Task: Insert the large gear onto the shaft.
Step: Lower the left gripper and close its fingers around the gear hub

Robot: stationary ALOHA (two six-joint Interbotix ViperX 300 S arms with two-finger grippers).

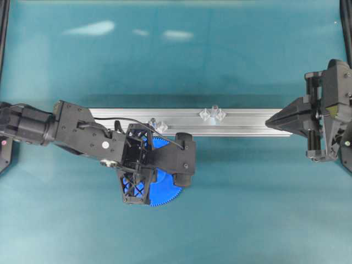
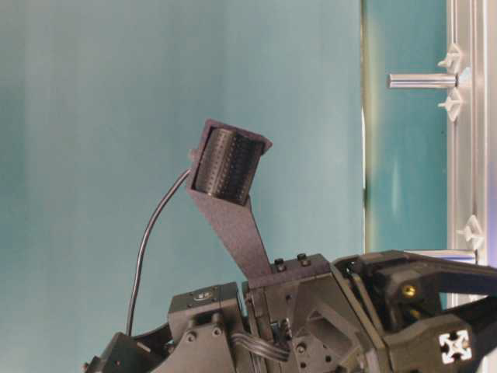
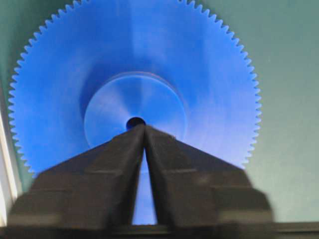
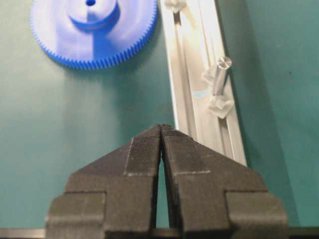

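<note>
Left gripper: I'm seeing fingertips meeting over the hub, clamping nothing.
Large gear: lying flat on the table beside the rail.
Shaft: standing on the rail.
Right gripper: pressed together, empty.

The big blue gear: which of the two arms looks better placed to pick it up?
The left. Its gripper hangs right over the large gear, fingertips at the hub's hole. The right gripper sits farther off, beside the rail, well apart from the gear.
</note>
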